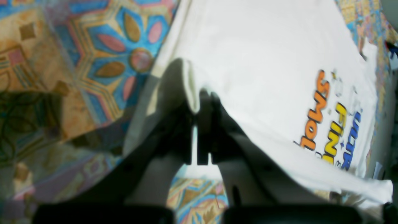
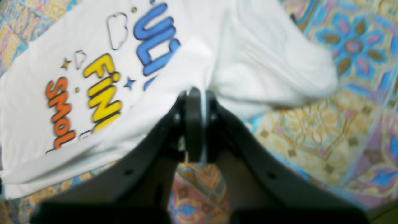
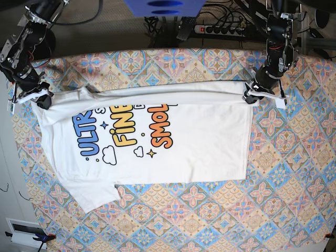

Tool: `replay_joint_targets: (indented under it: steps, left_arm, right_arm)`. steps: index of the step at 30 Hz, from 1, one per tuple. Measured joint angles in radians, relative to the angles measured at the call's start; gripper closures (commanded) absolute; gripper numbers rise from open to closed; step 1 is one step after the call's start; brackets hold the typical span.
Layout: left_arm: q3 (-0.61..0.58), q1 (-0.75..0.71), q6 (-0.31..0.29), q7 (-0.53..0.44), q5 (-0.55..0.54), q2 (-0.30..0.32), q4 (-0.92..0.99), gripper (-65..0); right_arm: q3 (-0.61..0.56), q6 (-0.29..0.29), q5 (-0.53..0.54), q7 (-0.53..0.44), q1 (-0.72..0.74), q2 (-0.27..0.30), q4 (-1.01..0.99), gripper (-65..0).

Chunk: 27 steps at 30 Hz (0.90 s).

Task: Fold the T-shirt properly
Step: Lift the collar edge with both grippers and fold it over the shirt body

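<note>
Nearest, the T-shirt (image 3: 157, 142) lies print-up on the patterned desk (image 3: 210, 220), its far edge folded over the lettering. Farther back, left tool (image 3: 251, 94) and right tool (image 3: 41, 97) each pinch that folded edge's corners.

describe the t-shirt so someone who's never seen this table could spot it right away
On the table covered by a colourful tile-patterned cloth, look for the large white garment spread flat across the middle. That is the T-shirt, held at its far edge by the left pincer and the right pincer. Nothing else on the cloth is plain white, and blue, yellow and orange cartoon lettering marks its front.
</note>
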State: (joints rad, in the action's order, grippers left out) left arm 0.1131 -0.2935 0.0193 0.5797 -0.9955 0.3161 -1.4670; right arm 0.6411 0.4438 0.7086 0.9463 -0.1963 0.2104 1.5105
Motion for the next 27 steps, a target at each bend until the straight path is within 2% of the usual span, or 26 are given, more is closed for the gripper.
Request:
replay_joint_targets:
  steps: [6,8,10,14,16,19,23,27]
  left_arm:
    - [-0.002,0.047,-0.008,-0.008,-0.004,-0.003,0.044,0.0]
    - [-0.016,0.051,0.006,-0.002,0.0,-0.005,0.05,-1.4]
    - [-0.031,0.063,0.001,0.001,0.0,-0.011,0.051,-6.4]
    - [-0.031,0.072,0.0,-0.007,-0.002,-0.01,0.048,-22.2]
    - [-0.031,0.063,0.001,-0.006,-0.002,-0.005,0.049,-28.9]
    - [-0.024,0.039,0.001,-0.007,-0.007,-0.003,0.037,-35.0]
    - [-0.024,-0.043,0.002,-0.007,-0.009,-0.001,-0.066,-34.0]
    - [-0.018,-0.117,0.0,-0.005,-0.009,-0.001,-0.134,-34.1]
  right_arm:
    - [0.0,0.0,0.006,-0.018,0.087,0.003,-0.167,-1.3]
    - [-0.001,-0.003,-0.001,-0.018,0.098,0.003,-0.212,-5.1]
    - [-0.027,-0.003,-0.004,-0.018,0.113,0.006,-0.238,-11.3]
    - [-0.069,0.001,0.007,-0.029,0.151,0.006,-0.238,-25.7]
    - [-0.069,0.001,0.009,-0.026,0.146,0.006,-0.233,-30.3]
    - [-0.066,0.0,0.005,-0.026,0.105,0.009,-0.233,-30.9]
    - [-0.056,-0.002,-0.003,-0.015,0.052,0.006,-0.205,-30.7]
    - [0.0,0.001,0.006,-0.03,0.026,0.012,-0.156,-30.9]
